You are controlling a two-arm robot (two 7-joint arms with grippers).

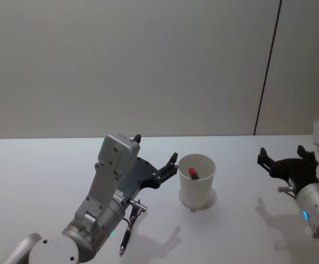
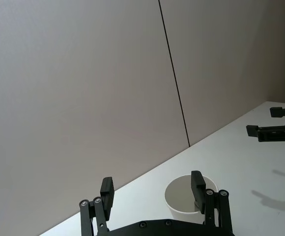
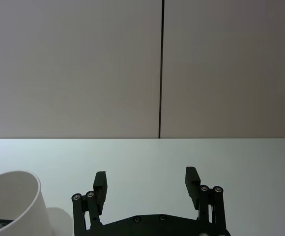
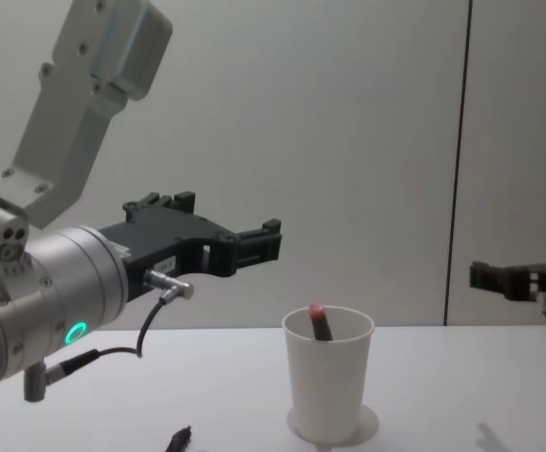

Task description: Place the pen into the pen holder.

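Note:
The pen holder (image 1: 197, 190) is a white paper cup standing upright on the white table, also seen as the pen holder (image 4: 328, 391). A pen (image 1: 193, 172) with a red end leans inside it, its top poking just above the rim; in the chest view the pen (image 4: 320, 323) shows the same way. My left gripper (image 1: 155, 149) hovers open just left of the cup and above rim height, holding nothing. From the left wrist, the left gripper (image 2: 152, 191) frames the cup (image 2: 184, 209) beyond its fingers. My right gripper (image 1: 281, 154) hangs open and empty well to the cup's right.
A slim dark object (image 1: 125, 242) lies on the table under my left arm, near the front edge. A plain wall with a dark vertical seam (image 1: 267, 71) stands behind the table. The right wrist view catches the cup's wall (image 3: 14, 204) at its edge.

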